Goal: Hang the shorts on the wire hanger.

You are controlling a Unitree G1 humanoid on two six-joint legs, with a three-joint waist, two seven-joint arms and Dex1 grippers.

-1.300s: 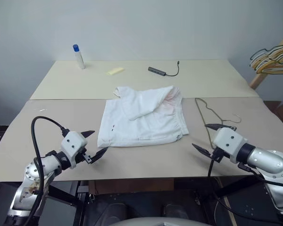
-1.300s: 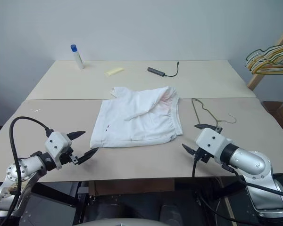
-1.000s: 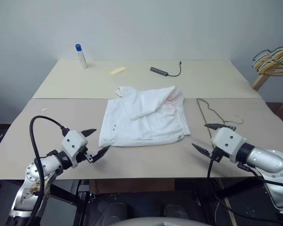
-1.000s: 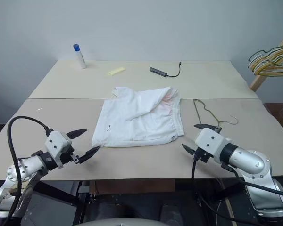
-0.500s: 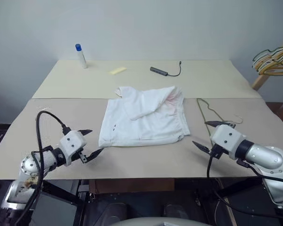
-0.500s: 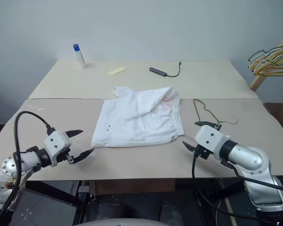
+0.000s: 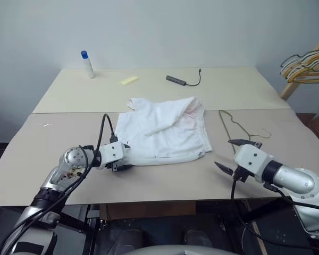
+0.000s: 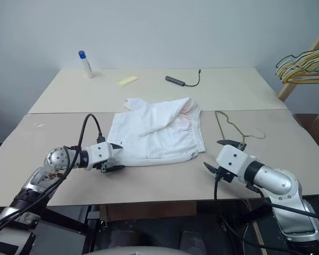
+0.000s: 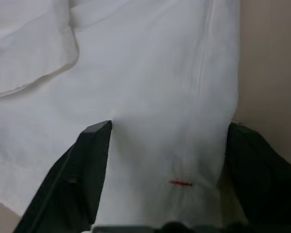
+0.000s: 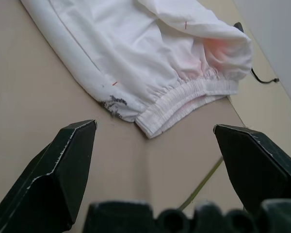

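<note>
Beige table [image 7: 165,186] carries the shorts [image 7: 165,133] flat, their near left corner lying between the parted fingers of the left gripper [image 7: 123,158], not yet clamped. Right gripper [image 7: 231,156] hangs released, the wire hanger [image 7: 231,127] just ahead of it, its long axis running away from that gripper; the left arm is nearer the shorts.

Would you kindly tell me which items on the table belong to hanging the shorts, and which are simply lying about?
For the job:
- shorts
- wire hanger

Lying about:
- blue-capped bottle
- yellow pad
- grey adapter with its cable
- bundle of hangers off to the right, past the table
</note>
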